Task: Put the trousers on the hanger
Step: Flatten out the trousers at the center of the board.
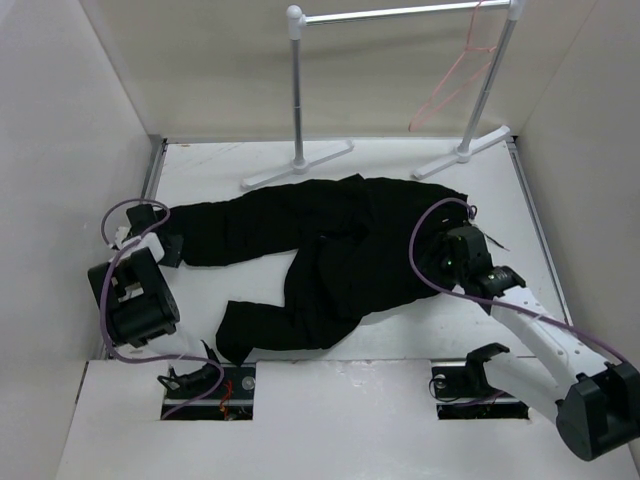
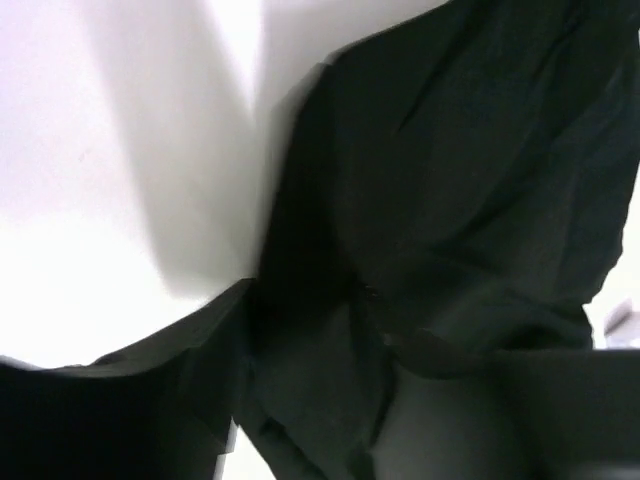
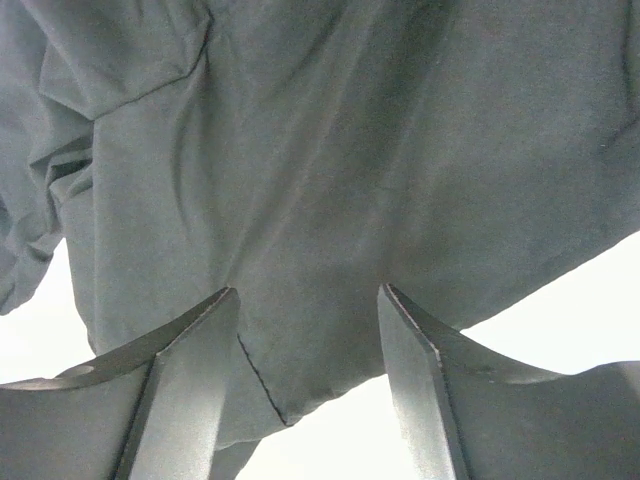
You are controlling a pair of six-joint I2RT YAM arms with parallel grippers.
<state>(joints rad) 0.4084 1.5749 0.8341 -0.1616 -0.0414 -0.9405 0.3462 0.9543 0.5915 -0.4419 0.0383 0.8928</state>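
The black trousers (image 1: 330, 240) lie spread across the white table, one leg reaching left and the other bent toward the near edge. The pink hanger (image 1: 452, 85) hangs from the rail at the back right, apart from both arms. My left gripper (image 1: 168, 248) is at the end of the left leg. In the left wrist view dark fabric (image 2: 450, 180) fills the gap between its fingers (image 2: 100, 420), and I cannot make out whether they pinch it. My right gripper (image 1: 452, 245) is above the right end of the trousers, open. Its fingertips (image 3: 215, 310) hover above the cloth (image 3: 330, 150).
A white and metal clothes rail (image 1: 400, 14) stands at the back, its feet (image 1: 297, 165) on the table just behind the trousers. White walls close in the table on the left, right and back. Two cut-outs (image 1: 205, 385) with black fittings lie at the near edge.
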